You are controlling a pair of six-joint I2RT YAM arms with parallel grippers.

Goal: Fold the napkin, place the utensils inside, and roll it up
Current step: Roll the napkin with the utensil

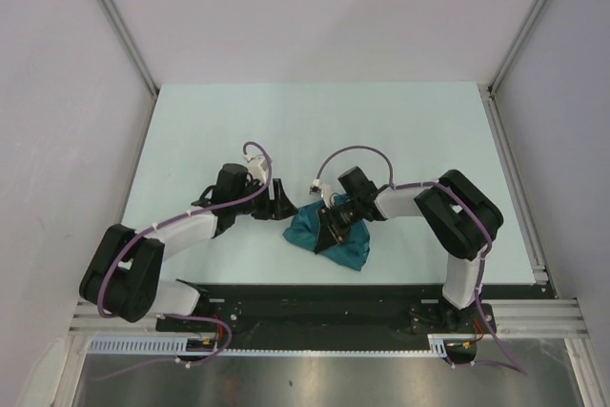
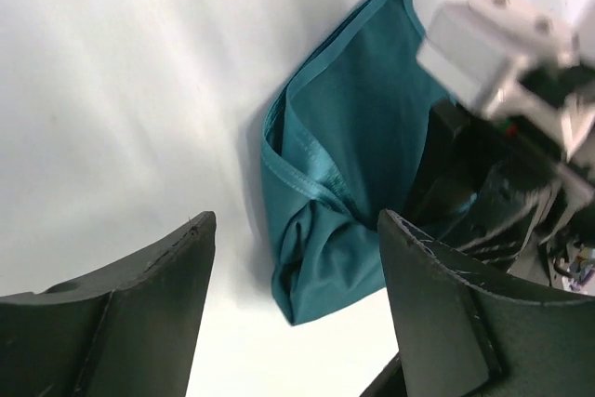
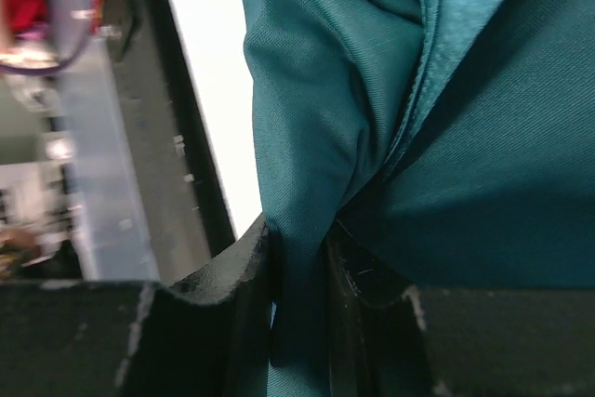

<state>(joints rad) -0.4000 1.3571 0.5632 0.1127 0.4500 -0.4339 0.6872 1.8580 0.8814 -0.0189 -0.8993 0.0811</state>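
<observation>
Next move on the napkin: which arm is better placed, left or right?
Right, probably. The right pincer is shut on a fold of the napkin; the left pincer stands open beside the cloth, gripping nothing.

Table (image 1: 315, 131): pale mint-white top, matte, filled middle of top view. White wall panels (image 1: 324, 7) stood behind and at both sides. Two aluminium posts slanted up from far table corners: left post (image 1: 114, 21), right post (image 1: 532, 21). Metal rail (image 1: 515, 188) ran along table's right edge. Black base plate (image 1: 324, 304) lay along near edge. Aluminium beam (image 1: 543, 316) lay at plate's right end; white slotted duct (image 1: 133, 342) sat lower left. Brushed steel sheet (image 1: 315, 383) spanned bottom.
</observation>
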